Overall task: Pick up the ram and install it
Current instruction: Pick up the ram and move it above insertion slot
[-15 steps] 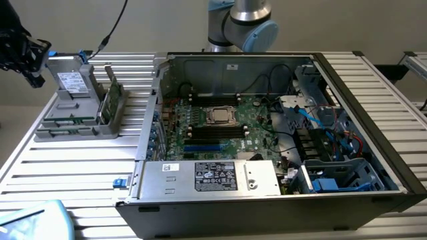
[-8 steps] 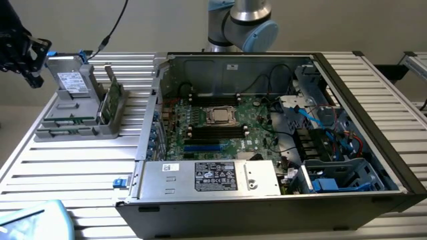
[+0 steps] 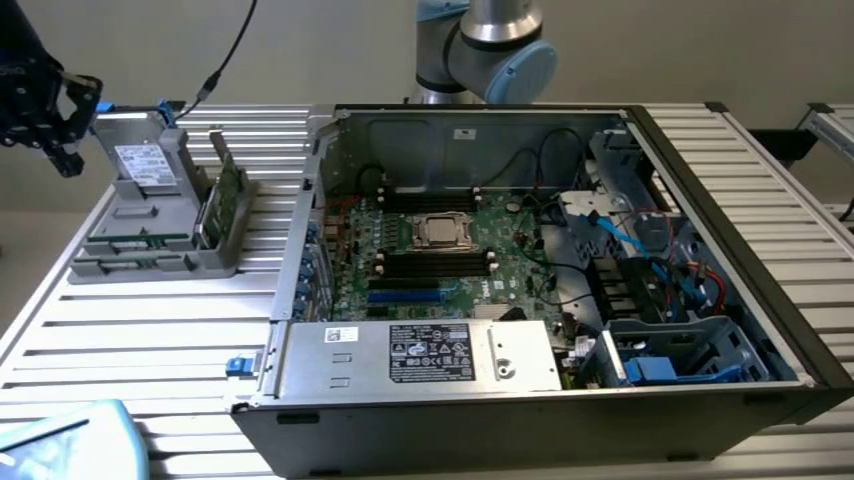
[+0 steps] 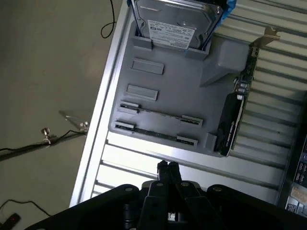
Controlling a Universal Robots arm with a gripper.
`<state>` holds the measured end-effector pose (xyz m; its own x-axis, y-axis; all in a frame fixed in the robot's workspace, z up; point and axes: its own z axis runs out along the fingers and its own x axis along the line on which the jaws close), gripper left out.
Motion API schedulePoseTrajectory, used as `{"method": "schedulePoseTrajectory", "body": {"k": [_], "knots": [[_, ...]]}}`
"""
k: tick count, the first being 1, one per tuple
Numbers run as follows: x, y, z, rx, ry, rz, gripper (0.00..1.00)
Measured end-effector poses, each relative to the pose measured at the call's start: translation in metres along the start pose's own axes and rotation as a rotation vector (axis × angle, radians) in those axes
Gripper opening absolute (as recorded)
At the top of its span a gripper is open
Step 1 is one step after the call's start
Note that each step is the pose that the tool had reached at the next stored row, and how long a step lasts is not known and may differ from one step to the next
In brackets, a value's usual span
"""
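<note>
Grey holder (image 4: 177, 86); black end effector (image 4: 167, 166); ribbed silver table (image 4: 144, 160); green motherboard (image 3: 507, 255).

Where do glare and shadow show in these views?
Exterior view: the slatted table shines pale, the computer case interior lies dim. Wrist view: glare on the slats between the grey holder and the dark hand.

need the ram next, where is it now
On the exterior view's left, the ram stands on edge in the low slots of the grey holder, at the end away from the drive.
</note>
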<state>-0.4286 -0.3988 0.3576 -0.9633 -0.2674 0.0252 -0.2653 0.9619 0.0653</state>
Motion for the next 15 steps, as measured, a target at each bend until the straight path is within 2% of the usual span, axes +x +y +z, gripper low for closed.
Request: {"method": "schedulePoseTrajectory", "body": {"k": [4, 15], "knots": [[0.0, 0.0, 0.0004, -0.0048, 0.0057, -0.068, 0.11], [0.0, -0.0001, 0.0017, -0.0129, 0.0239, -0.255, 0.11]]}}
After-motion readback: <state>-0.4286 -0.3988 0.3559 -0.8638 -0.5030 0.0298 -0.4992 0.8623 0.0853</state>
